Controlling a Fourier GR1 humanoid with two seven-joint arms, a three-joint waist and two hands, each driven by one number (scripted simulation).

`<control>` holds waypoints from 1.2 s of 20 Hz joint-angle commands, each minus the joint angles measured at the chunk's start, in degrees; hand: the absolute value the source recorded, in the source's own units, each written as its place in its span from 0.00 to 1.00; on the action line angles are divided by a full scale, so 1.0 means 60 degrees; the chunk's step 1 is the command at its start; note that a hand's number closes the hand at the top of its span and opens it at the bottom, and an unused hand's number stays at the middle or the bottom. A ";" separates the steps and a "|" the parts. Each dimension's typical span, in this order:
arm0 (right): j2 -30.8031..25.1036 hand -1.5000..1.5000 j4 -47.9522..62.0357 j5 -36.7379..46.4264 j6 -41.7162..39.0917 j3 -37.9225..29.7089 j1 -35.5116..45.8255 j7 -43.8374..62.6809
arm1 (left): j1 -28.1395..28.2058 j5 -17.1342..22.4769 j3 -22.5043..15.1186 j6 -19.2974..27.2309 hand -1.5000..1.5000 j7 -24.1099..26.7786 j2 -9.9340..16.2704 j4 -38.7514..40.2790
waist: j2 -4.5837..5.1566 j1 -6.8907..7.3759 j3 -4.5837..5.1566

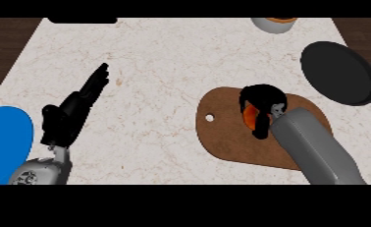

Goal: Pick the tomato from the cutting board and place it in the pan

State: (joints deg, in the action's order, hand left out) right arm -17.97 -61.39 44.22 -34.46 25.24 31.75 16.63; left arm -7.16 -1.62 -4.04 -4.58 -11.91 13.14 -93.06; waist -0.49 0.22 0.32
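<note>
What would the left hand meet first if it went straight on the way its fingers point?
Probably nothing: the left hand points up and right over bare counter; the way looks free as far as the picture shows.

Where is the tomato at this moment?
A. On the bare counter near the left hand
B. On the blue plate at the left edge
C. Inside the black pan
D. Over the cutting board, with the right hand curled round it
D: the right hand curls round the orange-red tomato above the brown cutting board, while the black pan to the right holds nothing visible.
</note>
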 commanded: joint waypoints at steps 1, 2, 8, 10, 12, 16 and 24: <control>0.0568 1.00 0.0699 0.0377 -0.0101 -0.0267 0.0358 -0.0181 | 0.0065 0.0087 0.0218 -0.0407 0.50 0.0215 0.0027 0.0297 | 0.0092 0.0023 -0.0054; 0.0461 1.00 0.0524 0.0595 0.0519 -0.0010 -0.0354 -0.0525 | -0.0165 -0.0255 0.0003 -0.0026 0.50 0.0260 -0.0297 0.0488 | 0.0092 -0.0010 -0.0055; 0.0484 1.00 -0.2020 0.0515 0.0071 -0.0749 -0.0365 0.0402 | -0.0224 0.0047 0.0566 -0.0502 0.50 0.0113 0.0111 0.0292 | 0.0052 -0.0080 -0.0051; 0.0772 1.00 -0.2211 0.0761 0.1535 -0.1160 -0.1073 0.1203 | 0.0178 -0.0139 0.0279 -0.0247 0.50 0.0103 -0.0160 0.0111 | 0.0025 -0.0152 -0.0053; 0.1313 1.00 -0.2300 0.1262 0.3074 -0.1415 -0.1490 0.2136 | 0.0131 -0.0150 0.0413 -0.0149 0.50 0.0321 -0.0193 0.0504 | 0.0033 -0.0282 -0.0054; 0.1811 1.00 -0.3473 0.2111 0.4932 -0.1583 -0.2033 0.3265 | 0.0072 -0.0138 0.0347 -0.0152 0.50 -0.0052 -0.0178 0.0006 | 0.0005 -0.0268 -0.0058; 0.1197 1.00 -0.6564 0.4077 0.6390 -0.1093 -0.2866 0.3848 | 0.0437 -0.0279 0.0269 -0.0201 0.50 0.0050 -0.0202 -0.0200 | 0.0030 -0.0119 -0.0055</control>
State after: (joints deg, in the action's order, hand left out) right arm -10.25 -93.96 65.39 -0.39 18.92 17.34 38.23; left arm -6.49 -2.60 -1.53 -5.75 -11.49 12.24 -92.29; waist -0.46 -1.20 0.03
